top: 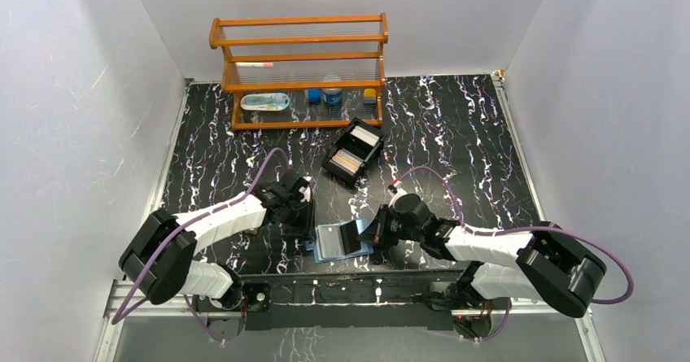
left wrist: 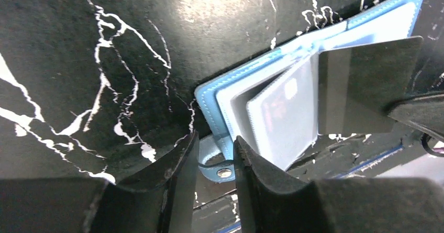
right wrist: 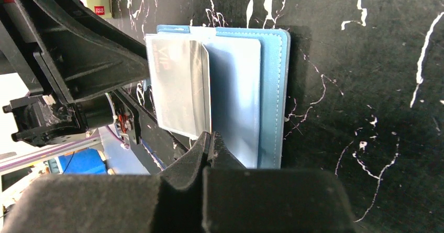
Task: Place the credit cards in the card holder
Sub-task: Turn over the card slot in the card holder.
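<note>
- Two pincers of mine meet at the blue wallet (right wrist: 272, 86), which lies open on the black marbled table (top: 472, 134), low in the middle of the overhead view.
- My right pincer (right wrist: 209, 139) is pressed together on the edge of a grey leaf (right wrist: 173, 81) marked VIP and holds it up off the wallet's pale pages. I cannot tell whether it is a card or a sleeve.
- My left pincer (left wrist: 215, 149) stands apart at the wallet's left side. The snap tab (left wrist: 217, 171) sits in the gap between its fingers.
- Farther back, near the middle of the frame, is a black two-part box (top: 355, 149) turned at an angle. It holds a tan stack of cards (top: 346, 161) and a white stack of cards (top: 365, 136).
- Farthest, at upper centre, a wooden rack (top: 301, 57) stands by the back wall.
</note>
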### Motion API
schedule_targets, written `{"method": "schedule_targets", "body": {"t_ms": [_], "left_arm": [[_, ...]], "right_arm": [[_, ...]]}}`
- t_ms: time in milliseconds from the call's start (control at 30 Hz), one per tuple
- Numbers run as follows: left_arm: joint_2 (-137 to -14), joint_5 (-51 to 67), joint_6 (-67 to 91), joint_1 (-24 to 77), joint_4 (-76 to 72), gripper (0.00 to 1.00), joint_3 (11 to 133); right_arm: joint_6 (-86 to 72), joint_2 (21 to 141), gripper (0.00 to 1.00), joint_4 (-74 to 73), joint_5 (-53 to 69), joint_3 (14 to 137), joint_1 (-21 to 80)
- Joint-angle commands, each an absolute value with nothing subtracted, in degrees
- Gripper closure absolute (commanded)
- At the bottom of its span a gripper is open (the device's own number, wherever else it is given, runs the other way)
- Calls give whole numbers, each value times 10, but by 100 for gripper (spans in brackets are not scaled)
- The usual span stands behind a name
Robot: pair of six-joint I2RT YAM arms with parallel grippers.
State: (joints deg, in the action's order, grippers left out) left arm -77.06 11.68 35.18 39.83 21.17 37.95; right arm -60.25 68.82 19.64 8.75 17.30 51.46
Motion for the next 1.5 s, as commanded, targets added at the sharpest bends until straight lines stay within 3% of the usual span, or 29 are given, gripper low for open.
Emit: {"method": "schedule_targets", "body": {"t_ms": [0, 400, 633, 933, 1200, 1467], "left_arm": [[-772, 72, 339, 397, 241, 72, 382], [-765, 67, 358, 398, 235, 74, 379], [-705, 103, 363, 397, 242, 46, 412], [-731, 119, 352, 398, 215, 42, 387], [-654, 45, 373, 397, 238, 41, 387], [-641, 84, 379, 397, 193, 37, 365]], "right_arm": [[-601, 687, 100, 245, 90, 161, 516], [-615, 742, 100, 347, 143, 137, 515], [-612, 701, 100, 313, 124, 130, 516], [-610, 701, 100, 295, 131, 149, 515], [-607, 715, 100, 269, 127, 166, 516], [-606, 719, 100, 270, 130, 173, 516]]}}
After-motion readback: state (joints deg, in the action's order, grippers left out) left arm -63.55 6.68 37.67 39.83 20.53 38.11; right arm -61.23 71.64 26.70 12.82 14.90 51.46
